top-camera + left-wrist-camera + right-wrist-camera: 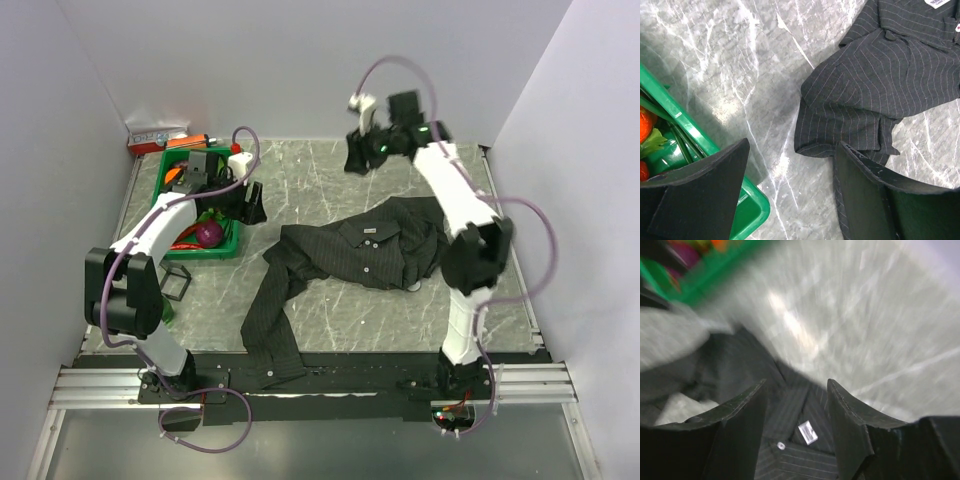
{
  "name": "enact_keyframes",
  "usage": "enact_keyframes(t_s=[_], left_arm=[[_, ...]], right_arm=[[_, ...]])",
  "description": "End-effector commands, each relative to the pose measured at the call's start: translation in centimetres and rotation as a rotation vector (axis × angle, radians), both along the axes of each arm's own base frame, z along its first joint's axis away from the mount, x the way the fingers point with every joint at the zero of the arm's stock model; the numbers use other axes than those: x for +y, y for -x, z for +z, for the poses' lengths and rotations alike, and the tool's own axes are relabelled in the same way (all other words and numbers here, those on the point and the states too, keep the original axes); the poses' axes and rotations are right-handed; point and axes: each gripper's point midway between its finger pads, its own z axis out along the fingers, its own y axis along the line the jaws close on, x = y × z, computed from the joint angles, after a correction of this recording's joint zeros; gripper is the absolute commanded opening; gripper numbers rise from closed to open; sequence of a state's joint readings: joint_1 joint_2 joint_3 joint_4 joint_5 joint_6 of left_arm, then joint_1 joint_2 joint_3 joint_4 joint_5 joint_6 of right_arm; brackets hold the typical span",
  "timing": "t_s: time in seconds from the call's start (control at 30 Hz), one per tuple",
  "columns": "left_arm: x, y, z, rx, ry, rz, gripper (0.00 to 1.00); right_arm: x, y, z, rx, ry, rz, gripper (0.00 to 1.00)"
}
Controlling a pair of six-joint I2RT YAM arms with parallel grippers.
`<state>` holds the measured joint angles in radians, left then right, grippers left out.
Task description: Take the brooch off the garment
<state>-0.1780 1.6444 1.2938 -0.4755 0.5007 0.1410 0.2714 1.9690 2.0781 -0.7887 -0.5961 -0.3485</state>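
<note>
1. Near edge: both arm bases are bolted to a metal rail (100,388). One sleeve of the garment (365,250) runs down to this edge, and its cuff lies on the black strip beside the rail.
2. Left of that sleeve, a small black open frame (178,283) lies flat on the grey marbled table (400,315), apart from the cloth.
3. Table centre: the garment, dark charcoal with fine pinstripes, lies crumpled with its collar toward the far side. A white neck label (369,231) and pale buttons show.
4. Brooch: it cannot be made out in any view, so its place on the garment cannot be told.
5. Left gripper (251,212): it is held above bare table between the green basket (207,251) and the garment's left edge. The jaws stand wide apart with nothing between them. Its wrist view shows table and a folded hem of cloth beneath the gap.
6. The basket holds a round purple vegetable (208,233) and red and orange produce.
7. Right gripper (357,160): it is raised high over the far part of the table, beyond the collar. Its wrist view is blurred, yet the fingers are seen parted and empty, with the label and one button visible through the gap.
8. Far left corner: a red-and-white box (157,137) stands against the back wall, with an orange item (187,142) beside it.
</note>
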Motion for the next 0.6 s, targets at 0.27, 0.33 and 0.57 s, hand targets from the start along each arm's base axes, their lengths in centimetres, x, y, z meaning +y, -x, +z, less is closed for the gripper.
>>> enact_keyframes(t_s=[0.27,0.33,0.57], left_arm=[[0.2,0.9,1.8,-0.049,0.033,0.023,0.76],[0.1,1.2,1.6,-0.042,0.029,0.014,0.76],[0.3,0.8,1.5,-0.043,0.015,0.018,0.76]], right_arm=[[0.0,3.8,-19.1,0.435,0.314,0.068,0.60],[0.0,4.1,-20.3,0.464,0.335,0.063,0.62],[0.1,6.5,-24.1,0.559,0.441,0.097,0.63]])
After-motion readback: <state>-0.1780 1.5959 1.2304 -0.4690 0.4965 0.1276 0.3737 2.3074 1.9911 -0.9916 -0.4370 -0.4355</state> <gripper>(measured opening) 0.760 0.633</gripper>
